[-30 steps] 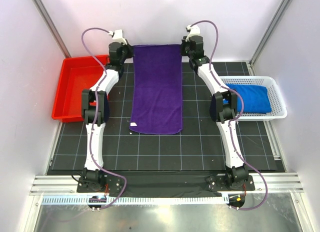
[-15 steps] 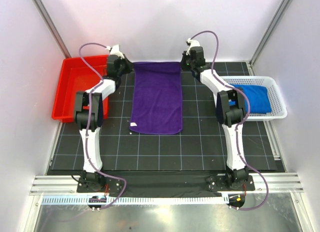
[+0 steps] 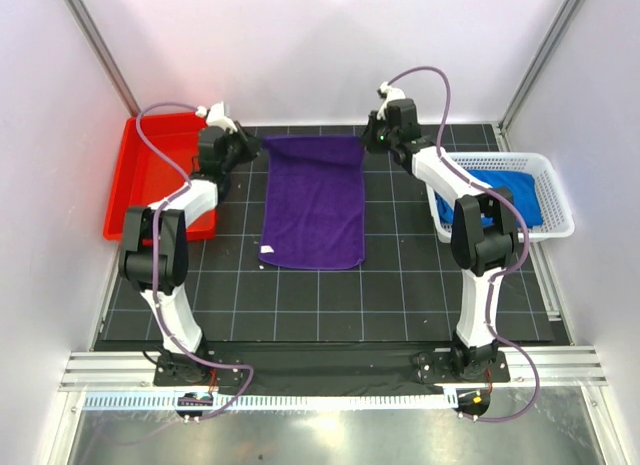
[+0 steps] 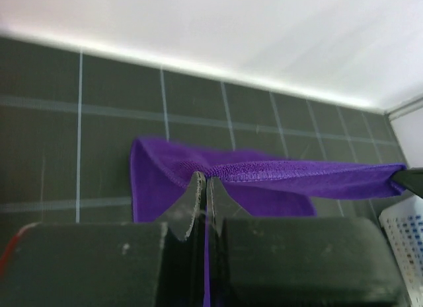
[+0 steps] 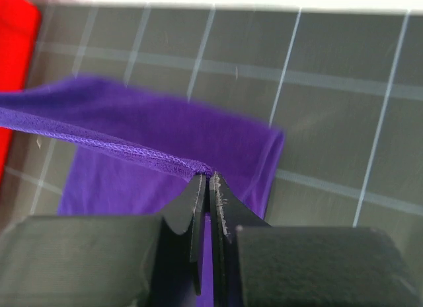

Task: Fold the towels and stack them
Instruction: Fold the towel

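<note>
A deep purple towel [image 3: 314, 207] lies lengthwise on the black grid mat, its far edge lifted and curling toward me. My left gripper [image 3: 262, 149] is shut on the towel's far left corner [image 4: 198, 170]. My right gripper [image 3: 366, 142] is shut on the far right corner [image 5: 206, 168]. The hem stretches taut between them in both wrist views. A royal blue towel [image 3: 515, 195] lies in the white mesh basket at the right. The patterned yellow-orange towel is out of view.
A red plastic tray [image 3: 155, 175] stands at the left edge of the mat. The white mesh basket [image 3: 556, 190] stands at the right edge. White walls close in the back and both sides.
Both grippers have come down and toward me with the far edge, from high near the back wall. The towel's far end now starts to fold over itself.
</note>
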Controlling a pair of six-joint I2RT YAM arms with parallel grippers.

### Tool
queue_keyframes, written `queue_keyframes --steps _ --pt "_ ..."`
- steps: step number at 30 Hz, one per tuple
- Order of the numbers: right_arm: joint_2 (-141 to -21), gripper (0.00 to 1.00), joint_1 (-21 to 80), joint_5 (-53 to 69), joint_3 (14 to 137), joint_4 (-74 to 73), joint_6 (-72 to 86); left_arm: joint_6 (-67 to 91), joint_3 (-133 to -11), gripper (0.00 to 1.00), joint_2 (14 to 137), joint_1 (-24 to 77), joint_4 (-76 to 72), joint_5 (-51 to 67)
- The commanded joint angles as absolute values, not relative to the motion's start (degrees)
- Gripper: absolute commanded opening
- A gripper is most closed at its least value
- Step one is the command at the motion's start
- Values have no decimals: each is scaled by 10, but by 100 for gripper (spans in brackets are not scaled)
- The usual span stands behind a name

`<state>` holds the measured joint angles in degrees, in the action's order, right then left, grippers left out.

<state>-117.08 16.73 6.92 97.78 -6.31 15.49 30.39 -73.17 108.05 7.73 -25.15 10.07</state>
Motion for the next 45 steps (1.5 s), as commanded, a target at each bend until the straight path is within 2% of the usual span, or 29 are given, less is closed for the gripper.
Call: queue_keyframes --steps 1,6,23,45 --pt "-1136 1 170 83 941 -89 170 316 -687 0 1041 73 -272 96" --pt "-1106 1 183 82 890 -82 176 326 -625 0 1006 74 -267 88" --pt "-1024 1 210 62 786 -115 183 342 -525 0 904 95 -175 61" --pt "-924 1 231 38 682 -131 176 342 -481 0 835 107 -52 66"
